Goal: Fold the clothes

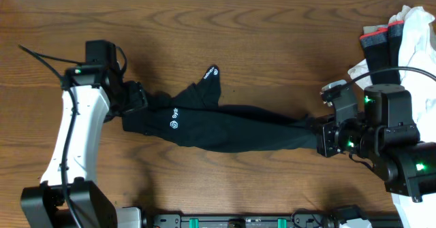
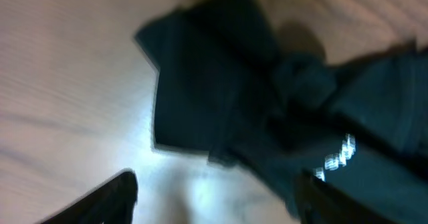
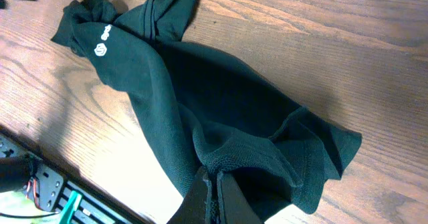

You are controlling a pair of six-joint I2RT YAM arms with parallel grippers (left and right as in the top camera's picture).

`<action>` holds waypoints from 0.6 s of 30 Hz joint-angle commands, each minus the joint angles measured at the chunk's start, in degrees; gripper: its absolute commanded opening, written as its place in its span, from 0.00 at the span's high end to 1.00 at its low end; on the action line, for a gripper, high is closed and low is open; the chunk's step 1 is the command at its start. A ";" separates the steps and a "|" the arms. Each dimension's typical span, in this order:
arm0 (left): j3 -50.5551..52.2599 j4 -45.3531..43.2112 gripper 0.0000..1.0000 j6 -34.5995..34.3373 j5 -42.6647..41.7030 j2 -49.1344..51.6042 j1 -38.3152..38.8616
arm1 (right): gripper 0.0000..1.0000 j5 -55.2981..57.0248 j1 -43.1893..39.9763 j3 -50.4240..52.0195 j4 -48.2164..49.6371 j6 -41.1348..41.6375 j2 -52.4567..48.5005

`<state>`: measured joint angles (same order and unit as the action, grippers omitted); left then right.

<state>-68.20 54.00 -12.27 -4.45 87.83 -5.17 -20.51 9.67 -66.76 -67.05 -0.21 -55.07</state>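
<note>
The clothes, a black T-shirt (image 1: 225,126) with a small white logo, lie stretched in a bunched strip across the middle of the wooden table (image 1: 225,30). My right gripper (image 1: 315,131) holds its right end: in the right wrist view the jaws (image 3: 214,178) are shut on a fold of the shirt (image 3: 187,83). My left gripper (image 1: 136,99) is at the shirt's left end. The left wrist view is blurred; there the gripper (image 2: 217,184) stands open, bare table between its fingers, and the right finger overlaps the edge of the shirt (image 2: 221,83).
A pile of white cloth (image 1: 415,37) and a black garment with a grey-and-red band (image 1: 378,41) lies at the far right. A black cable (image 1: 41,58) runs off the left arm. A black rail (image 1: 238,221) lines the table's near edge.
</note>
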 commanded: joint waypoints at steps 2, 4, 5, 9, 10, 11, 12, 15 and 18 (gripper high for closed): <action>4.92 -8.66 0.35 2.34 -10.60 0.33 0.37 | 0.99 0.81 0.13 0.02 0.02 0.83 -0.72; 6.29 -12.11 0.40 2.78 -10.93 0.72 1.49 | 0.99 0.79 0.13 0.02 -0.28 0.83 -0.96; 6.88 -13.20 0.42 3.45 -10.95 1.16 2.14 | 0.99 0.55 0.13 0.02 -0.59 0.79 -1.05; 7.69 -11.63 0.58 4.85 -10.91 3.61 4.24 | 0.99 -3.19 0.15 0.02 -4.74 -4.92 -1.07; 7.69 -10.69 0.62 4.94 -10.91 4.20 4.59 | 0.99 -5.70 0.15 0.02 -6.36 -7.43 -1.07; 7.69 -10.12 0.62 4.96 -10.91 4.59 4.79 | 0.99 -9.49 0.15 0.02 -8.81 -11.23 -1.07; 7.69 -9.92 0.62 4.96 -10.91 4.87 4.90 | 0.99 -13.53 0.15 0.02 -11.76 -15.82 -1.07; 7.65 -10.75 0.62 4.96 -10.91 4.96 4.87 | 0.99 -24.26 0.22 0.09 -19.28 -27.10 -1.07; 7.65 -12.04 0.61 4.96 -10.95 4.96 4.90 | 0.99 -24.50 0.74 0.09 -22.12 -29.94 -1.03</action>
<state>-60.66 42.50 -8.47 -14.90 92.68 -0.25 -37.58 9.87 -66.67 -88.58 -21.32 -56.23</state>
